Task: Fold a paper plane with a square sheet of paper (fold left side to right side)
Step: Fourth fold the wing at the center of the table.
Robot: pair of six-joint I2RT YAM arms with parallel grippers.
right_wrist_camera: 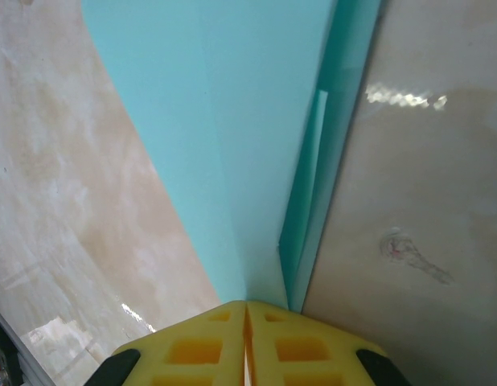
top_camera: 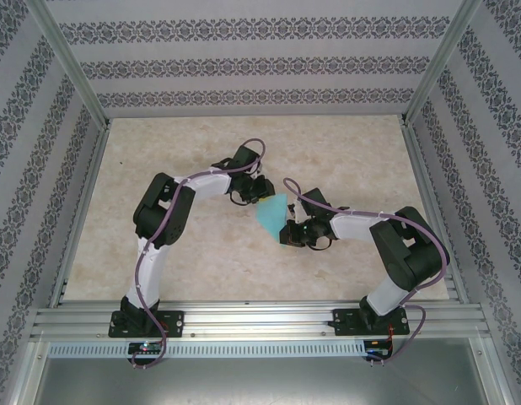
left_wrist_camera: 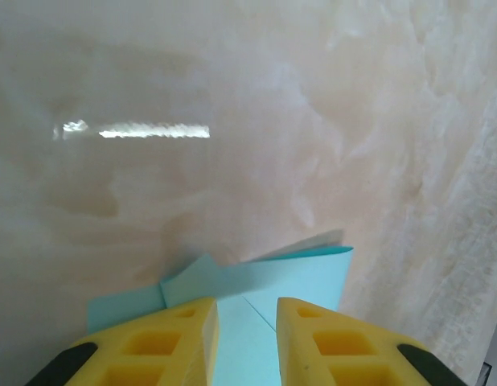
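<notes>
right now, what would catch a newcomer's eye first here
The turquoise paper, already folded to a tapering shape, stands out at mid-table between the two arms. The right gripper is pinched shut on its narrow end. The left gripper sits at the wider end, its yellow fingers apart over the paper on the pale marbled table.

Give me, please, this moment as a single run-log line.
step: folding | left gripper: open, over far end of turquoise paper sheet | right gripper: shut on its near folded edge | sheet: partly folded, between both grippers
</notes>
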